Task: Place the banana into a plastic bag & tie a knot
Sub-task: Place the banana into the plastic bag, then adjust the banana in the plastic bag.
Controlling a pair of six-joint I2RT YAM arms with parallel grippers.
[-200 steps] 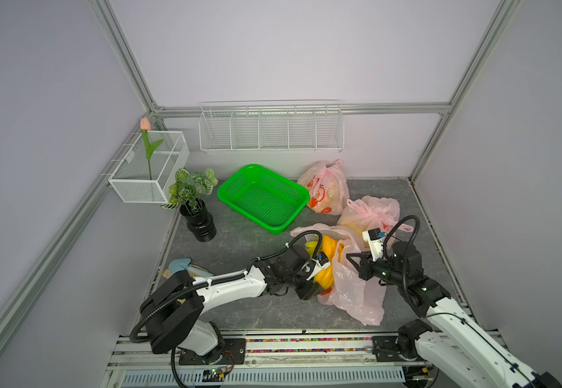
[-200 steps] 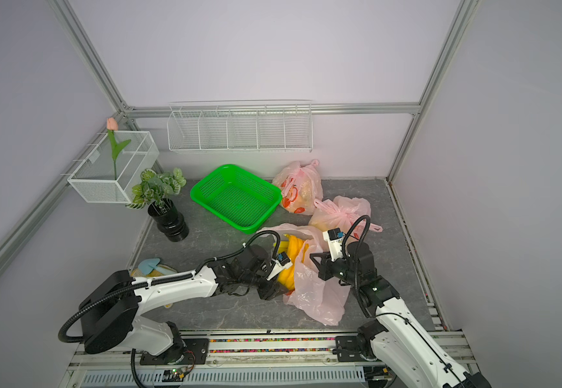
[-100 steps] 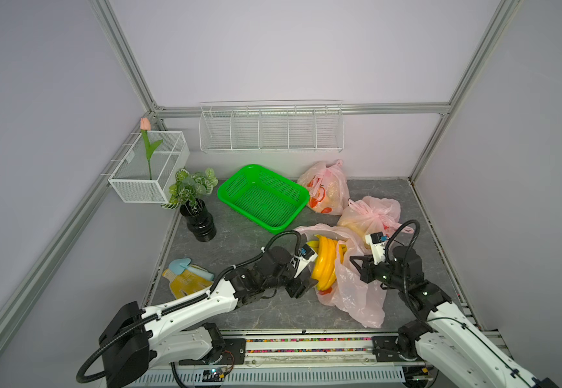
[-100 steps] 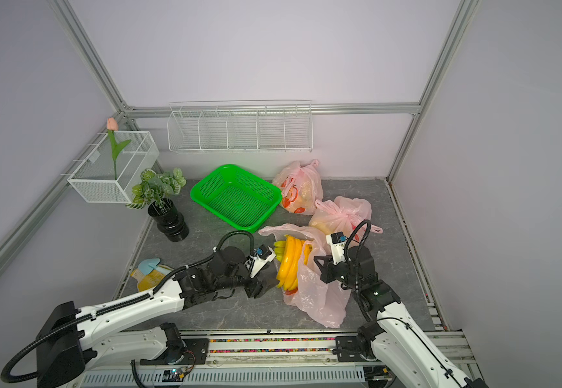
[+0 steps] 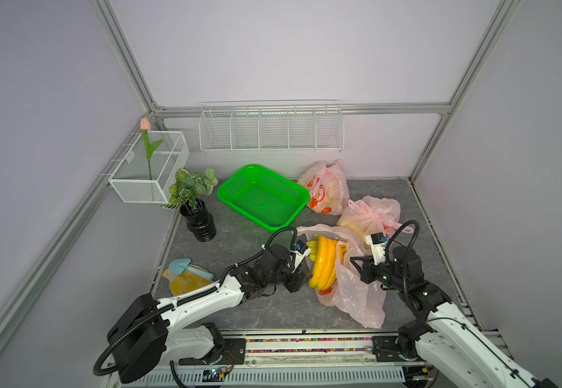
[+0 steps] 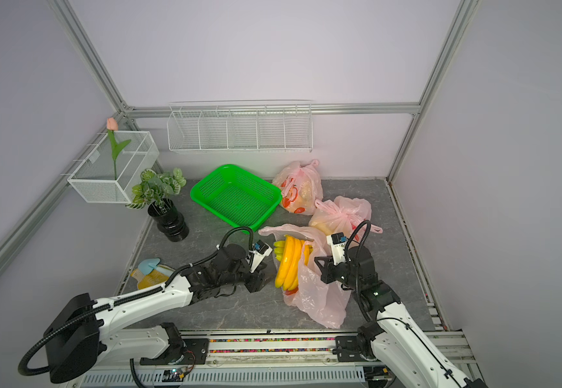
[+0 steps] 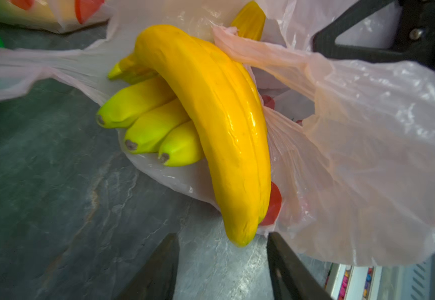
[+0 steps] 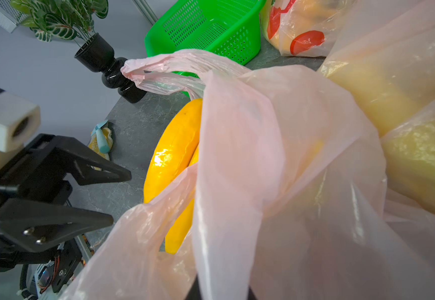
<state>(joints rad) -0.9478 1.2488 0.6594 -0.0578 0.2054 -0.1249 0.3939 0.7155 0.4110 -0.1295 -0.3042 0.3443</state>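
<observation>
Left wrist view shows your left fingers (image 7: pixel 159 267) spread apart and empty just short of the banana bunch (image 7: pixel 224 117), which lies half inside the pink plastic bag (image 7: pixel 367 168) on the desk (image 7: pixel 55 194), its rim pinched by your closed right fingers (image 7: pixel 362 55).

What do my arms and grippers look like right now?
The left arm and right arm have white shells, black joints and looped black hoses. The left gripper and right gripper have black triangular fingers with white camera blocks.
</observation>
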